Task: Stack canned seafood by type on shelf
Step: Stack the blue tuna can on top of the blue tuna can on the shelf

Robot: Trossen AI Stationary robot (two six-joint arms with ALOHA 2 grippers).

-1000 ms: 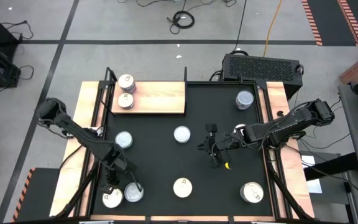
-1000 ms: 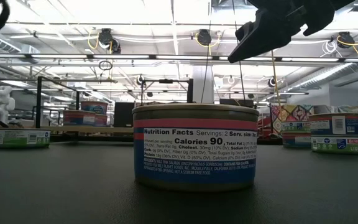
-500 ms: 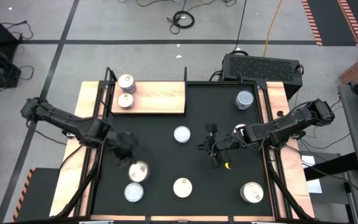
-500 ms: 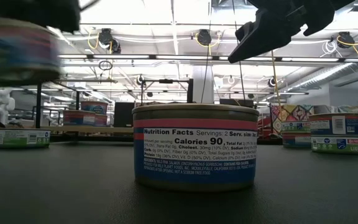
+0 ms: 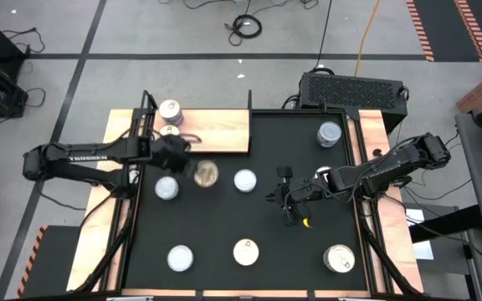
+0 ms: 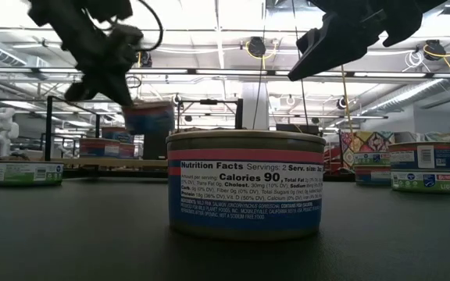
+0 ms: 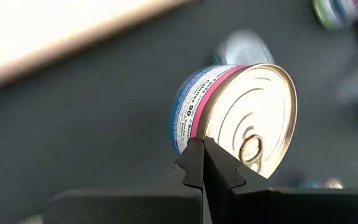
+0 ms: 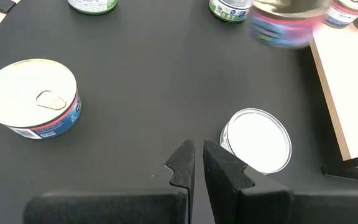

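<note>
the left gripper pinches a can with a pink and blue label and a pull-tab lid (the tab shows clearly in the left wrist view), holding it tilted in the air above the black mat, just beside the near edge of the wooden shelf. 3 cans stand on the shelf at its left end, a stack of two behind a single one. a silver can sits on the mat below the left arm, and a white-lidded can lies just right of the held one. the right gripper hangs over the middle of the mat with its fingers pressed together, holding nothing. more cans sit on the mat: 3 along the near edge, some in the far right corner and some partly under the right arm.
</note>
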